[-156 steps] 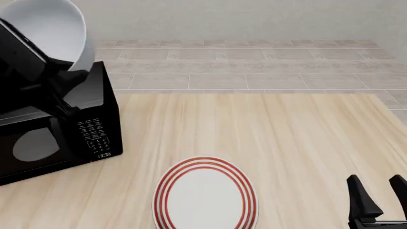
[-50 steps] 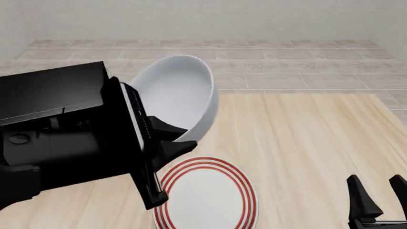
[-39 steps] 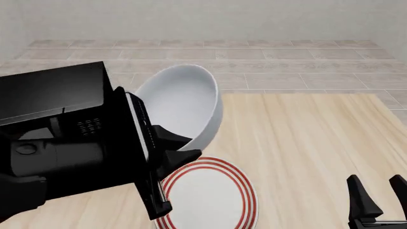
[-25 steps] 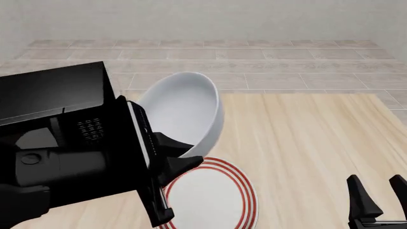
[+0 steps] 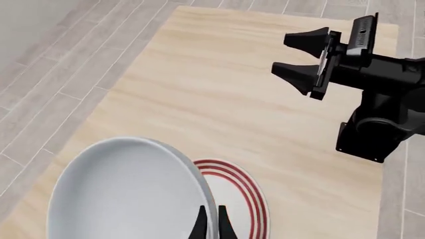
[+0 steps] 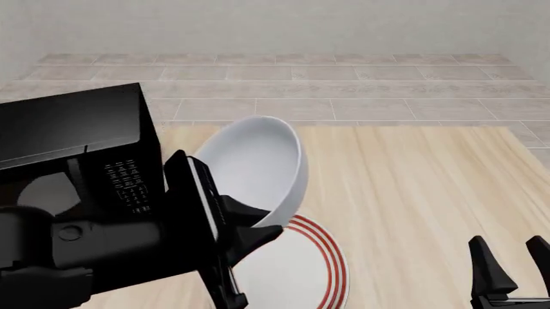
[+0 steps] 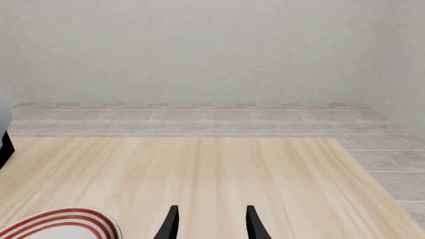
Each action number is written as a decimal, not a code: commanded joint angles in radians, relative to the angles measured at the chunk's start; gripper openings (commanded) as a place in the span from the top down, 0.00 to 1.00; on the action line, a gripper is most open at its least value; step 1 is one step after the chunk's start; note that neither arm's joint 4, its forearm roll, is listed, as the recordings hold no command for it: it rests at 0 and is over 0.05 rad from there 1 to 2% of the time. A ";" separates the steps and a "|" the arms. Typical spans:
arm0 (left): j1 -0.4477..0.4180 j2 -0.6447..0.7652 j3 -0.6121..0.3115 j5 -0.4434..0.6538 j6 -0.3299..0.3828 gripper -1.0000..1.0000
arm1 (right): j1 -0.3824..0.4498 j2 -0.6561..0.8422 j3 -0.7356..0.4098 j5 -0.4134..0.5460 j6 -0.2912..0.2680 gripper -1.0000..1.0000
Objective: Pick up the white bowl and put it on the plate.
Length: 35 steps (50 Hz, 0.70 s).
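**A:** So where's the bowl (image 6: pixel 257 164) right now?

**B:** Up in the air, tilted on edge, hanging over the plate's (image 6: pixel 322 270) far-left part. The left claw (image 5: pixel 208 225) has its two thin fingers pinched nearly together on the rim, one inside and one outside the wall. From the left wrist the plate's red rings peek out from behind the bowl's edge.

**A:** And the other arm?

**B:** The right claw (image 6: pixel 509 257) sits well to the plate's right, fingers spread apart, gripping nothing. Its own camera shows only bare surface (image 7: pixel 219 169) ahead and a slice of the plate.

**A:** What could spoil this?

**B:** My worry is the tilt. A rim pinch on a glossy, deep bowl gives little purchase, so I'd guess it could pivot between the fingers or slide out if the arm jerks. Released at this angle, it would likely land on its side wall, then roll or rock off the plate.

**A:** Centring?

**B:** It's nearly as wide as the plate, so there's little margin; set down off-centre, its base could straddle the rim and sit crooked. The microwave (image 6: pixel 77 154) stands just left of the plate, and the left arm works beside it, so a careless swing might clip it.
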 commanded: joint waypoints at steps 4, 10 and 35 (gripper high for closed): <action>0.006 0.010 0.040 -0.055 -0.018 1.00 | 0.000 -0.002 0.000 0.001 0.001 0.00; 0.009 0.010 0.070 -0.084 -0.031 1.00 | 0.000 -0.002 0.000 0.001 0.001 0.00; 0.036 0.007 0.144 -0.151 -0.054 1.00 | 0.000 -0.001 0.000 0.001 0.001 0.00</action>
